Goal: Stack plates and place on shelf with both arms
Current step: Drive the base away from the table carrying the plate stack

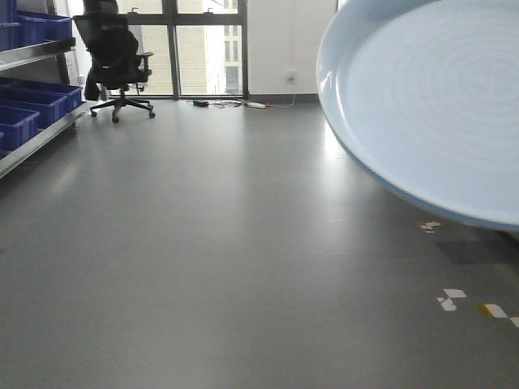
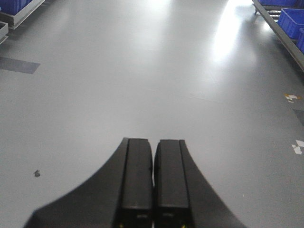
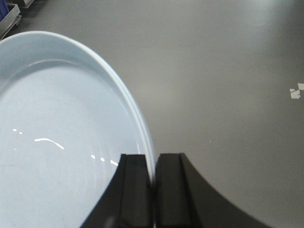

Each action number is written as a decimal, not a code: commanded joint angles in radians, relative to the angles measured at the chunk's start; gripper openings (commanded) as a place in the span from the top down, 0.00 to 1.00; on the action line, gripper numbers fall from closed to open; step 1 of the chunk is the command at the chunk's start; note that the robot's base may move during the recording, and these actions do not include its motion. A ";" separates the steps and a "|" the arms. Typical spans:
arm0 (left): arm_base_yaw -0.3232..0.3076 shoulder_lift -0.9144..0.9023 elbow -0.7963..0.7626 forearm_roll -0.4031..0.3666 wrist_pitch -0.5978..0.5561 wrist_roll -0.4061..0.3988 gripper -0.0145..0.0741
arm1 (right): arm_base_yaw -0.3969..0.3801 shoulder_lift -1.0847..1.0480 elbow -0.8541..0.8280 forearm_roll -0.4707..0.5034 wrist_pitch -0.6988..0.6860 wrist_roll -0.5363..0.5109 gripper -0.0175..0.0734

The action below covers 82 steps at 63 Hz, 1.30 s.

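Note:
A pale bluish-white plate (image 1: 438, 97) hangs tilted in the air at the upper right of the front view. It also fills the left of the right wrist view (image 3: 61, 142). My right gripper (image 3: 153, 159) is shut on the plate's rim, one black finger on each side. My left gripper (image 2: 153, 142) is shut and holds nothing, above bare grey floor. Only one plate shows. The shelf (image 1: 40, 121), with steel rails and blue crates (image 1: 32, 105), stands at the far left of the front view.
A black office chair (image 1: 117, 61) stands by the far windows. Cables and a power strip (image 1: 231, 103) lie on the floor by the wall. Tape marks (image 1: 466, 304) dot the grey floor at the right. More blue crates on a rack (image 2: 289, 21) show in the left wrist view.

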 commanded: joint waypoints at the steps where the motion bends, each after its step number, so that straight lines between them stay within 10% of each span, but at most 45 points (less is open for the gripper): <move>1: -0.005 0.002 -0.026 0.001 -0.082 -0.008 0.73 | -0.005 -0.005 -0.027 0.004 -0.090 -0.006 0.75; 82: -0.005 0.002 -0.026 0.001 -0.082 -0.008 0.73 | -0.005 -0.005 -0.027 0.004 -0.090 -0.006 0.75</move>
